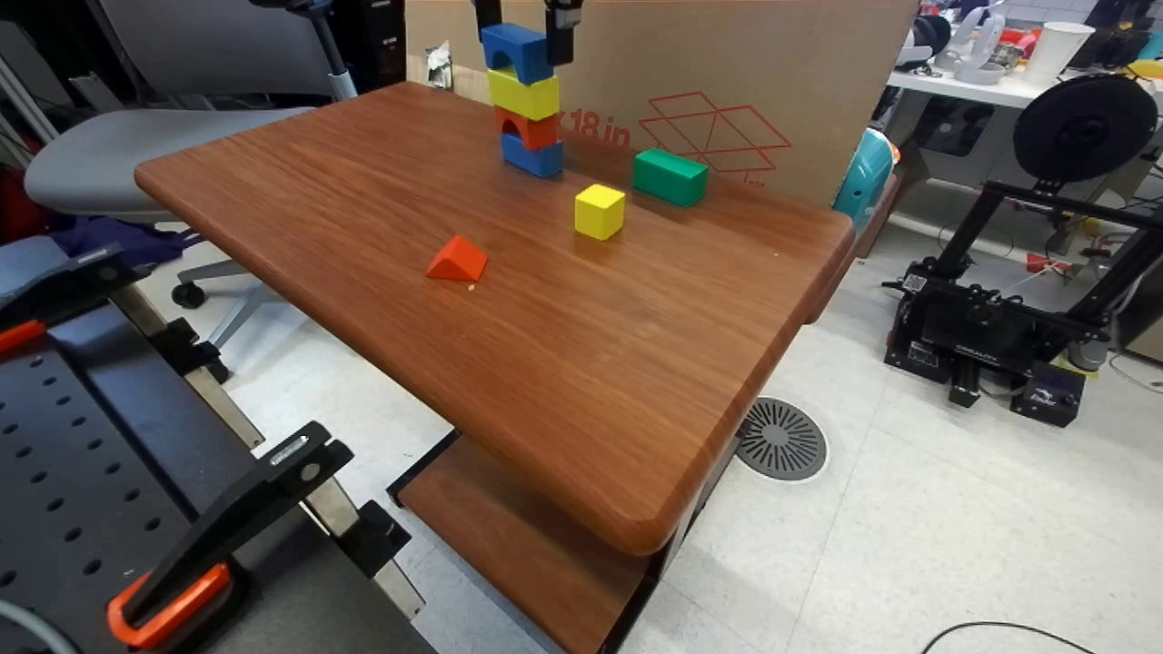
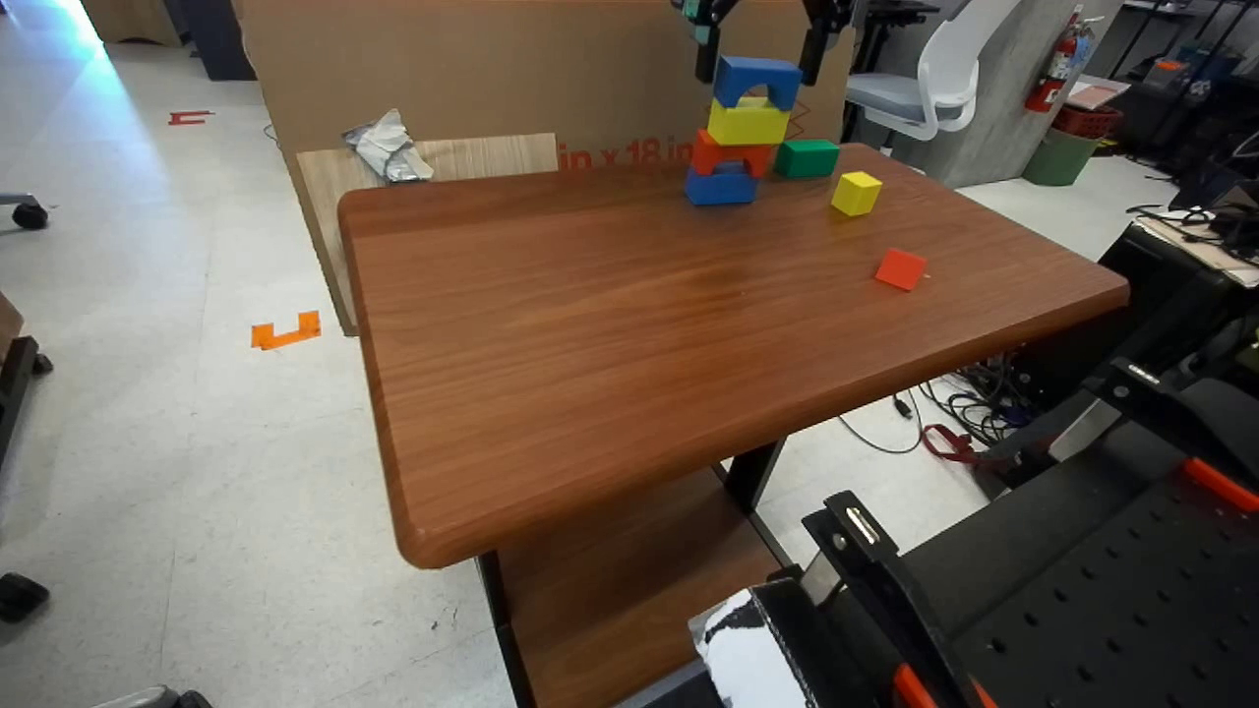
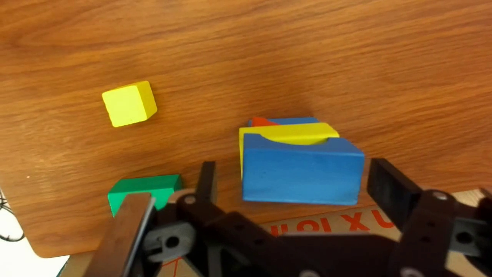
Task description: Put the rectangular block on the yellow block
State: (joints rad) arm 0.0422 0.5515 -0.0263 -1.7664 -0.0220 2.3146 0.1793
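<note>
Presently your pincer [image 2: 757,77] stands spread, its 2 fingers [image 3: 391,192] flanking without gripping the blue block [image 3: 301,175], which sits on the wide yellow block [image 1: 524,94], long axis running finger to finger, so withdrawal should likely go straight up.

Blue arched block [image 3: 302,172], atop wide yellow block [image 1: 525,96]

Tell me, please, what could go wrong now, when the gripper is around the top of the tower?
The gripper stands open around the blue arch, with little room at one side in the wrist view; a sideways drift could knock that arch off the yellow block. A harder bump might topple the red arch below too. Falling pieces might then strike the green block or yellow cube nearby.
</note>
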